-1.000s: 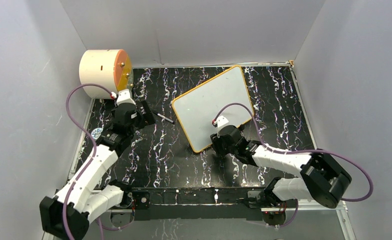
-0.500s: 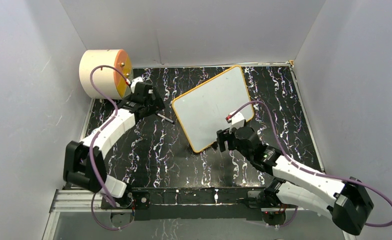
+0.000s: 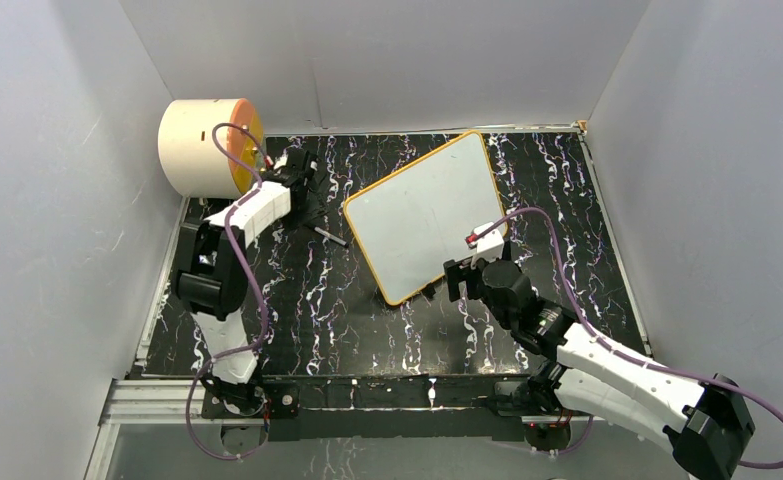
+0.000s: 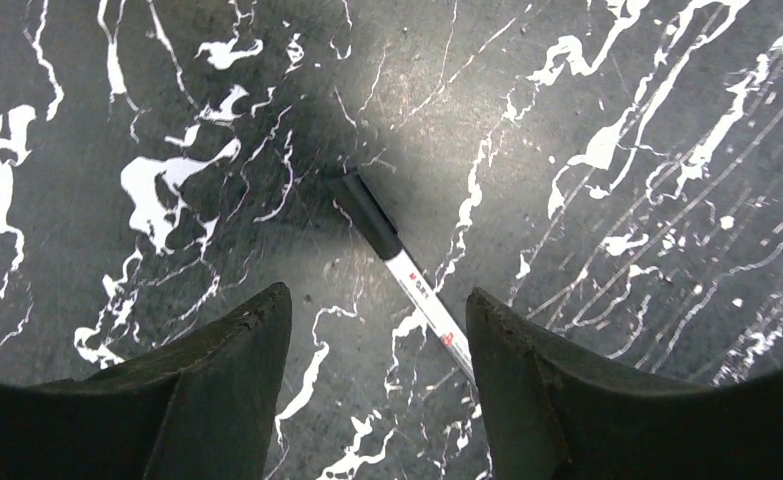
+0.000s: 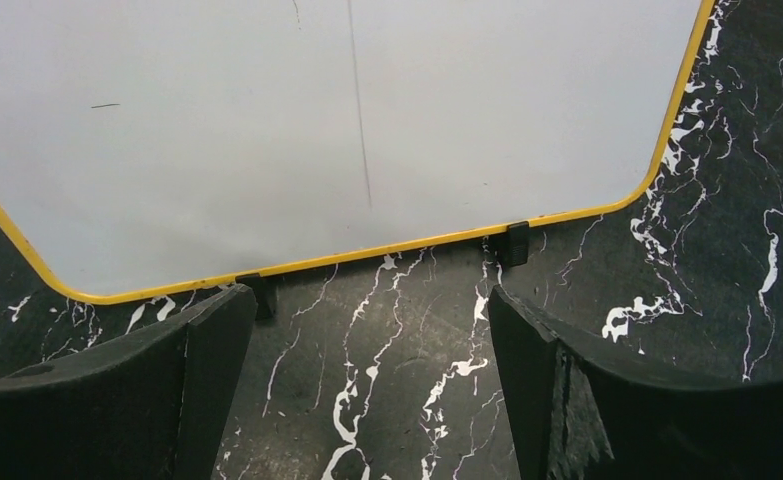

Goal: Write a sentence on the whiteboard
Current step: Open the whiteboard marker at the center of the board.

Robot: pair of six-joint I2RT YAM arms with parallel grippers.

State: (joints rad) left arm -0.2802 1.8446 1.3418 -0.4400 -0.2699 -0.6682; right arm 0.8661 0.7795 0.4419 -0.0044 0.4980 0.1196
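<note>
Board: the whiteboard point(image 3: 425, 214) lies flat on the table point(image 3: 557, 180), turned at an angle, mid-table and toward the back; orange-yellow frame, small black feet along its near edge.
Surface: almost blank — one thin dark line and a tiny dash show in the right wrist view; no sentence yet.
Handling, board: looks thin, stiff and light, so it would likely skate on the smooth top under a pressing tip; best steadied at the frame edge or a rounded corner, not on the writing face.
Pen: a marker point(image 4: 404, 270), black cap and white barrel, lies on the table left of the board, apart from it.
Handling, pen: light, round, liable to roll — take it mid-barrel, across its length.
Left gripper point(image 4: 377, 325): fingers spread, still above and short of the pen, pinching nothing.
Right gripper point(image 5: 367, 325): spread wide, empty, just off the board's near edge by the feet.
Corner: a cream cylinder point(image 3: 207, 146) stands far left.
</note>
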